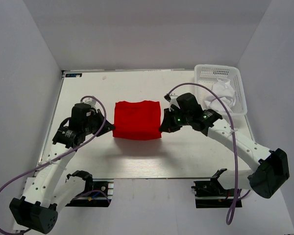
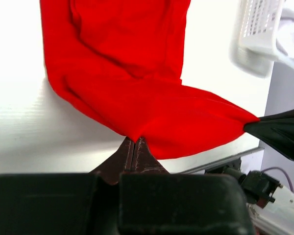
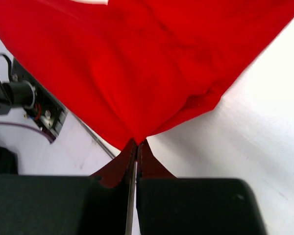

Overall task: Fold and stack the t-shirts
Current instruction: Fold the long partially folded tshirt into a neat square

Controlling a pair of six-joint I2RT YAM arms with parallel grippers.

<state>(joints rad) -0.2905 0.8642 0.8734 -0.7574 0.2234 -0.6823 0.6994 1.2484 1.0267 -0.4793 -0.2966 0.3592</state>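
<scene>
The red t-shirt (image 1: pixel 136 119) lies partly folded in the middle of the table, its near edge lifted and stretched between both grippers. My left gripper (image 1: pixel 109 125) is shut on the shirt's near left corner (image 2: pixel 135 138). My right gripper (image 1: pixel 162 126) is shut on the near right corner (image 3: pixel 137 140). In the left wrist view the red cloth (image 2: pixel 137 88) hangs taut across to the right gripper's fingertips (image 2: pixel 264 129). The white t-shirt (image 1: pixel 224 93) lies crumpled in the basket at the back right.
A white plastic lattice basket (image 1: pixel 206 74) stands at the table's back right corner; it also shows in the left wrist view (image 2: pixel 257 29). The table's near edge (image 1: pixel 152 178) runs just behind the arm bases. Grey walls close in the sides and back.
</scene>
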